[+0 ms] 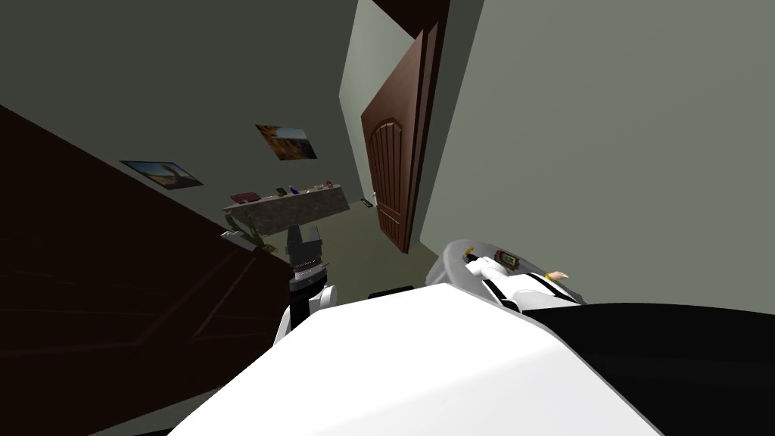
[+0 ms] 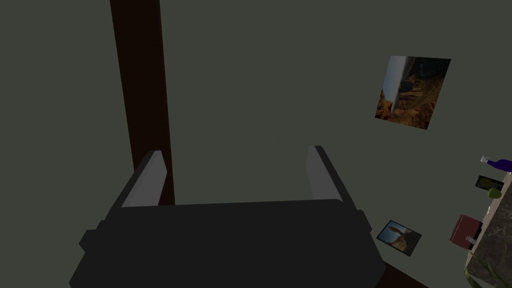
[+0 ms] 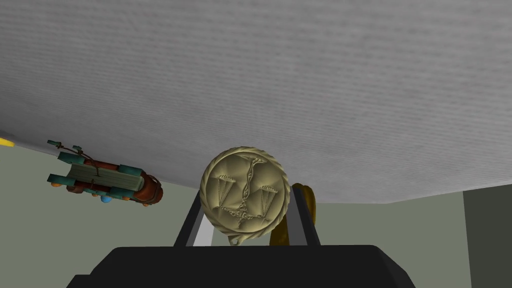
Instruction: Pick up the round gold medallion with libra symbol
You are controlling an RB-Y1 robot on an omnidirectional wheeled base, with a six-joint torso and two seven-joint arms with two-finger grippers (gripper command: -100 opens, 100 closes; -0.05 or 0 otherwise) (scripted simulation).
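Right wrist view: your right gripper (image 3: 248, 207) is pinching the medallion (image 3: 245, 192), and its two fingers (image 3: 201, 232) press opposite sides of the roped rim. They stand narrower than a spread pair would. The disc shows against the edge of the light grey table (image 3: 300, 100); whether it has come clear of the top cannot be told. A gold-brown strap (image 3: 306, 200) curls behind one finger and is probably attached to the medallion. A toy cart (image 3: 105, 182) lies at the same table edge, apart from the gripper.

Head view: the table (image 1: 452, 256) sits close against the wall on your right. The left gripper (image 1: 304, 244) is held out in front of the body, and the left wrist view shows its fingers spread with nothing between them (image 2: 235, 172).

Risks:
- The hold is on a thin rim, at two points only. The disc could pivot about the line between the fingers, or slip out if you jerk the lift.
- A trailing strap could catch on the table edge and drag the disc.

Orientation: the disc is round, so it has no true long axis. Its flat face, which carries the scales, is turned toward the wrist camera. The stem of the scales runs from the small hanging loop near the gripper's body out toward the fingertips.
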